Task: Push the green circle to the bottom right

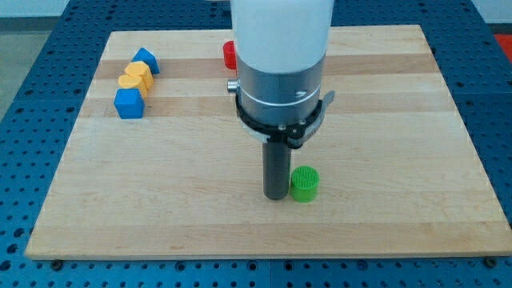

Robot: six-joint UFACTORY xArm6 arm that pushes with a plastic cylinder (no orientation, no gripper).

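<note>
Toward the view's top left of the wooden surface [384,104] we see four blocks gathered close together. A blue block [146,60] with a peaked top sits highest in the view. Just below it lies a yellow block [135,77] of hexagonal shape, touching or nearly touching it, and below that a yellow heart-like one. Below that stands a second blue block [129,103], boxier in form. Near the top edge, a red block [229,54] shows only in part, so we cannot tell its shape.
</note>
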